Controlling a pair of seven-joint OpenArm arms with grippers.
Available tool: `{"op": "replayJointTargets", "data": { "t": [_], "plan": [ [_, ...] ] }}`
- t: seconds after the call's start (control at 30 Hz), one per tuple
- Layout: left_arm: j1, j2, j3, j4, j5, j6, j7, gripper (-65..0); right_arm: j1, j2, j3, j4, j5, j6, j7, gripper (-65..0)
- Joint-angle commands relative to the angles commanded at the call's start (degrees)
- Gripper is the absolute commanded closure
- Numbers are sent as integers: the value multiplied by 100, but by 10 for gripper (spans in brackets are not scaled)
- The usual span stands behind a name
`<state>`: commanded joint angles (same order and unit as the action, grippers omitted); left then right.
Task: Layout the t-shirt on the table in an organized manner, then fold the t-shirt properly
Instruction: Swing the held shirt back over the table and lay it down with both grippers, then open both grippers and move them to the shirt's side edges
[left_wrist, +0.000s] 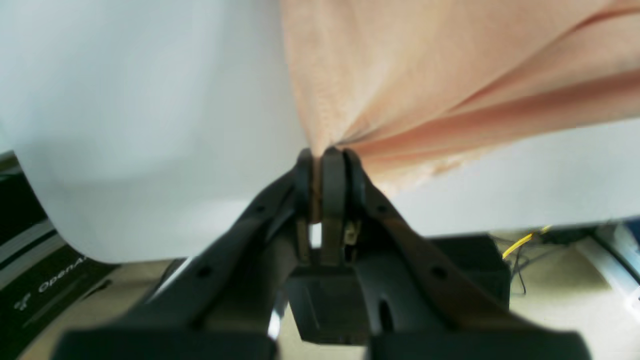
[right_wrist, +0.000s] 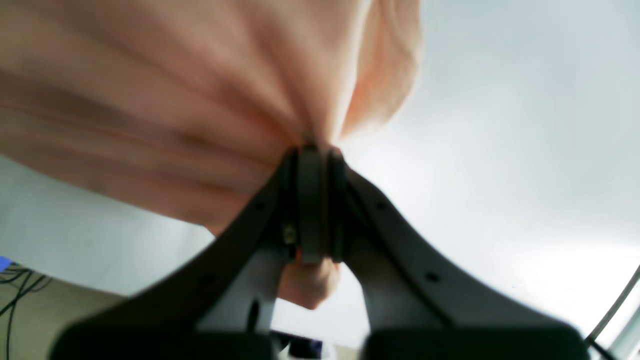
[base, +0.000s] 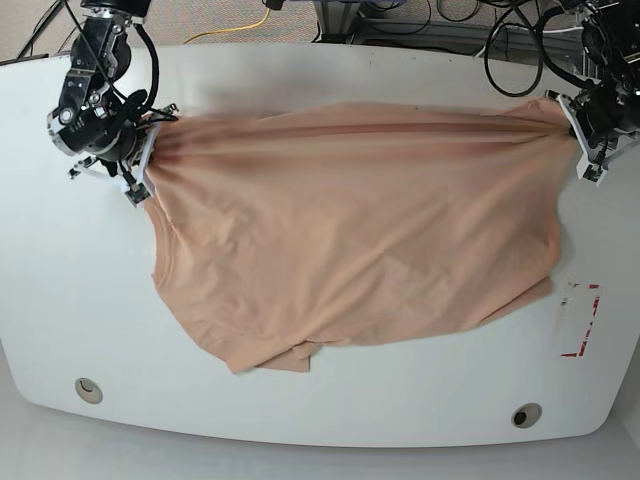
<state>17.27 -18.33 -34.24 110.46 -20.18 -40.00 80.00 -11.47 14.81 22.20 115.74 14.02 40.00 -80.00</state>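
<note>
T-shirt (base: 350, 240) is stretched taut btwn both arms along its far edge, w/ the rest draped down over the white table (base: 60, 300) toward the near edge. Left gripper (left_wrist: 325, 155) is pinched tight on a bunched bit of fabric, right gripper (right_wrist: 312, 150) likewise. Red tape mark (base: 580, 320) sits just beside the shirt's edge, on the right arm's side.
</note>
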Motion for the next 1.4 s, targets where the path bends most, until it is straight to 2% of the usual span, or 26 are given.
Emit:
{"op": "replayJointTargets", "data": {
  "t": [0.2,0.4,0.47,0.5,0.6,0.67,0.7,0.8,0.9,0.97,1.17,1.23,1.4],
  "plan": [
    [88,9,18,0,0,0,0,-4,-167,-202,44,0,-9,0,0,0],
    [176,-18,132,-9,18,0,0,-7,-264,-220,35,0,-35,0,0,-21],
    [229,-123,211,-9,18,0,0,-43,-273,-211,35,0,-53,0,0,-94],
    [281,-185,273,-9,18,0,0,-96,-273,-202,35,0,-62,0,0,-176],
    [325,-211,316,-9,18,0,0,-225,-281,-176,44,0,-70,0,0,-336],
    [334,-220,290,-9,35,0,0,-333,-281,-167,44,0,-44,0,0,-457],
    [334,-229,290,-9,35,0,0,-378,-281,-158,44,0,-26,0,0,-501],
    [316,-396,290,-26,35,0,0,-418,-246,-53,44,0,-18,0,0,-580],
    [290,-475,290,-26,35,0,0,-419,-193,-9,35,0,-18,0,0,-583],
    [229,-642,290,-26,26,0,0,-424,0,44,44,0,-18,0,0,-585],
    [-378,-1002,299,-26,18,0,0,-426,818,149,44,-53,-62,0,0,-585],
    [-747,-1099,308,-44,26,0,0,-426,1178,149,18,-167,-70,0,0,-585],
    [-1837,-1073,387,-185,44,0,0,-426,2180,97,-18,-976,-70,0,0,-585]
  ]
}}
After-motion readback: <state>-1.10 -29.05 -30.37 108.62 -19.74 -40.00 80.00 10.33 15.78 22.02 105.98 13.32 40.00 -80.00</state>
